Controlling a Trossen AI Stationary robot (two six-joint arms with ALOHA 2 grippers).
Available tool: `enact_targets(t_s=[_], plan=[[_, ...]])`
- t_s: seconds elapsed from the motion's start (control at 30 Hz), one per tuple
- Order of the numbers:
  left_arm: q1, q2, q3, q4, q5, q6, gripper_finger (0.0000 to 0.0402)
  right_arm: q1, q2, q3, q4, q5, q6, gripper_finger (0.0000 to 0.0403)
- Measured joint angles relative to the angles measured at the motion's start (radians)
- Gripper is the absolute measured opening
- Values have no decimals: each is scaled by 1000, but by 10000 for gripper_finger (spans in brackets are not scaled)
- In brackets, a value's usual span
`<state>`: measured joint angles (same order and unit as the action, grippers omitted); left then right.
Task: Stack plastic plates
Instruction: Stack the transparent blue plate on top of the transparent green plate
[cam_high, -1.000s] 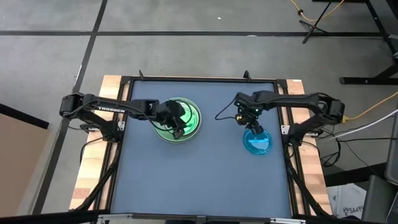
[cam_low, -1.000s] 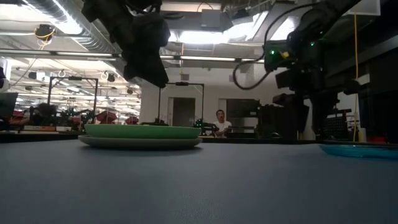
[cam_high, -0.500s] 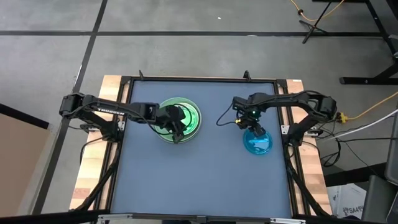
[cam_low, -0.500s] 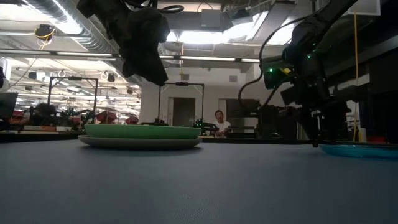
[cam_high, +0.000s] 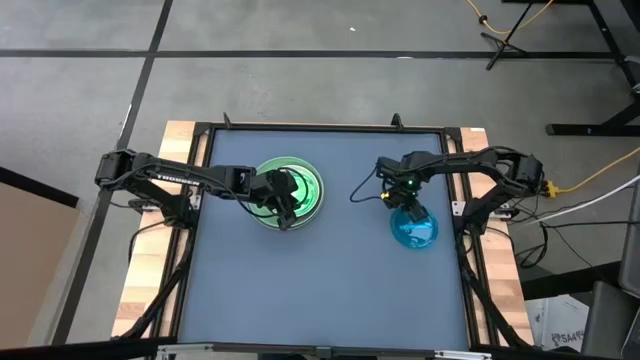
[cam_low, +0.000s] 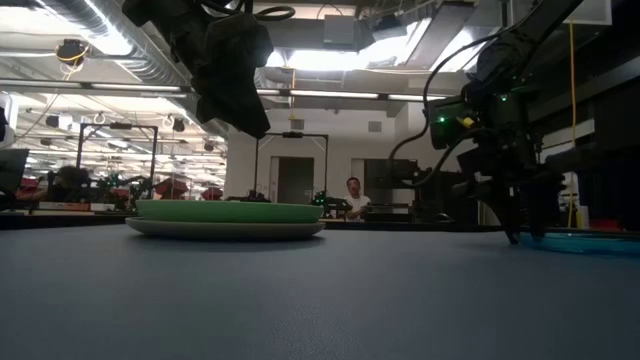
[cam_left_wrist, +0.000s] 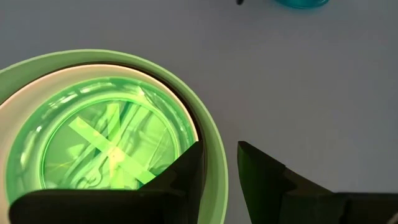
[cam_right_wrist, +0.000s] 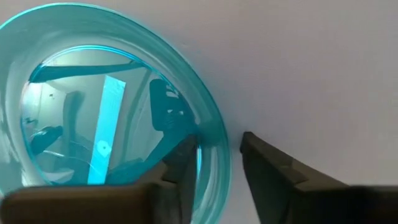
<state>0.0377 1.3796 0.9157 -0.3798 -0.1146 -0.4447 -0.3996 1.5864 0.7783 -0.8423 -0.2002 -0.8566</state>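
A stack of plates (cam_high: 300, 180) sits left of the table's middle. In the left wrist view the stack (cam_left_wrist: 106, 149) shows a light green rim, a white and a dark rim inside it, and translucent green on top. The low view shows a grey plate (cam_low: 230, 229) under it. My left gripper (cam_left_wrist: 221, 163) hovers open above the stack's rim, clear of it (cam_low: 250, 120). A translucent blue plate (cam_high: 416, 230) lies flat on the table's right side. My right gripper (cam_right_wrist: 221, 158) is open and low at the blue plate's rim, one finger over the inside, one outside. My right gripper comes down from above at the blue plate's rim (cam_right_wrist: 217, 134) on the far side. Its open fingers (cam_right_wrist: 261, 162) stand on either side of that rim. I cannot tell whether they touch it. The plate lies flat on the table.
The blue-grey table top (cam_high: 320, 290) is bare across its near half and between the two plate groups. A black frame and wooden boards (cam_high: 150, 280) border it. A person (cam_low: 352, 195) sits far back in the room behind the table.
My right gripper has gone down toward the blue plate until its fingertips stand near table height at the plate's rim. The plates have stayed where they were.
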Motion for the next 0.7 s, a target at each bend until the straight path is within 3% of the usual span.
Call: enact_targets(t_s=[0.4,0.7], plan=[[0,0,0,0,0,0,92,0,1,-2,37,6,12,11],[0,0,0,0,0,2,92,0,3,18,22,4,14,2]])
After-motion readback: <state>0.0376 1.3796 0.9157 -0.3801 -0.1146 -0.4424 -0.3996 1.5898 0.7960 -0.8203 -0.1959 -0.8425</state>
